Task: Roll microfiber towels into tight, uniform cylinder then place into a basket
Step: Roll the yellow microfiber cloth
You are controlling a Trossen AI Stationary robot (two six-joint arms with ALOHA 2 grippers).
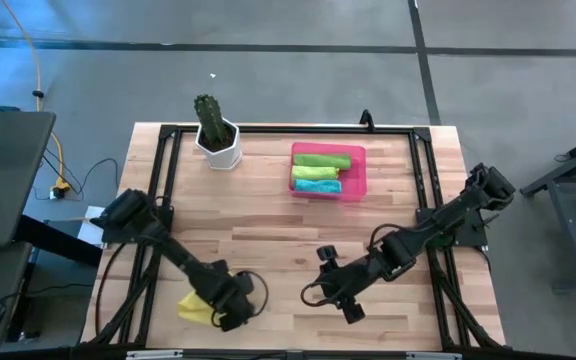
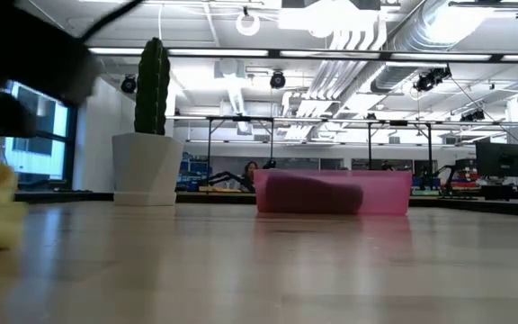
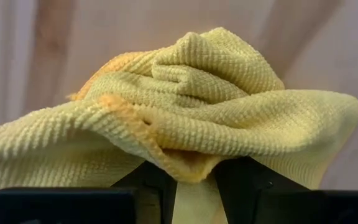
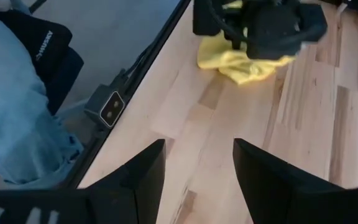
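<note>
The left gripper [image 1: 230, 318] is pinching the yellow towel [image 3: 185, 118] between narrow fingers [image 3: 244, 186] at the bench [image 1: 268, 240] near edge. The right gripper [image 1: 339, 283], fingers spread and empty, is waiting nearby. The basket [image 1: 356, 187] lies well away across the bench. The crumpled towel's long axis is unclear.

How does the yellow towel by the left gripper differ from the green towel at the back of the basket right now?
The yellow towel is a loose, crumpled bunch; the green towel is a neat roll. The yellow towel lies on the table near its front left corner, pinched by the left gripper; the green towel rests untouched in the pink basket, next to other rolled towels. Both are small, soft cloths.
</note>
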